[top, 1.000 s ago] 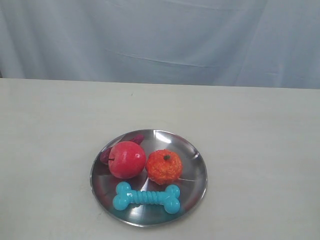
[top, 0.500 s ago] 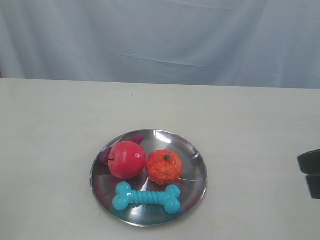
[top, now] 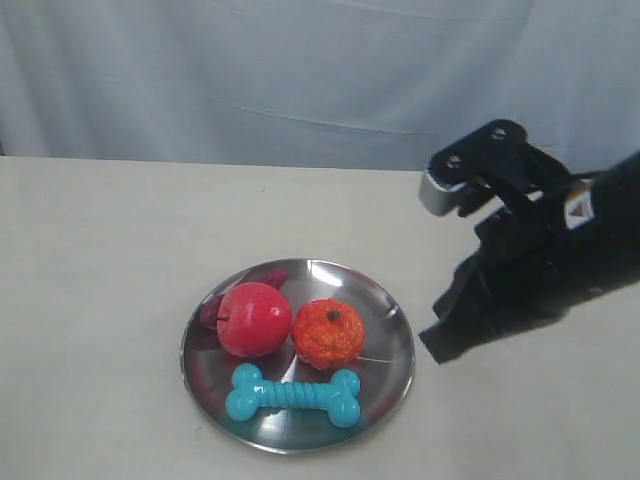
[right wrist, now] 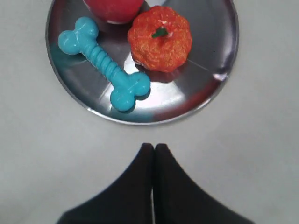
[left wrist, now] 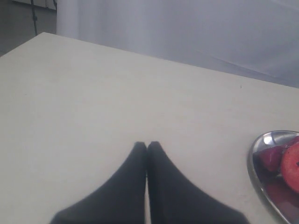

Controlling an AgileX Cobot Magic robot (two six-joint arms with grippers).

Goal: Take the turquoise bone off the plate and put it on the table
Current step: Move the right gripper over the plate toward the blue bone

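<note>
The bone (top: 293, 395) lies flat on the plate (top: 390, 325), on the plate's near side in the exterior view, with its length running across that view. Just behind it sit a red apple (top: 253, 318) and a small orange-red pumpkin, side by side and very close together. The bone's far edge is near both fruits, but whether it touches them cannot be told. A dark red thing (top: 212, 312) peeks out from behind the apple, mostly hidden. The plate rests on the table (top: 100, 230), and a pale blue cloth (top: 300, 80) hangs behind.

The right gripper (right wrist: 153, 146) hangs over the table just off the plate's rim, on the right of the exterior view. Its two black fingers are pressed together with no gap between them, and they hold nothing. In the right wrist view the tips point toward the plate; one knob of the bone lies just inside the rim from them, clear of the fingers.

The left gripper (left wrist: 147, 144) is likewise closed tip to tip and empty. It is over bare table, apart from the plate — only the plate's edge, with a bit of the apple, shows at the border of the left wrist view.
</note>
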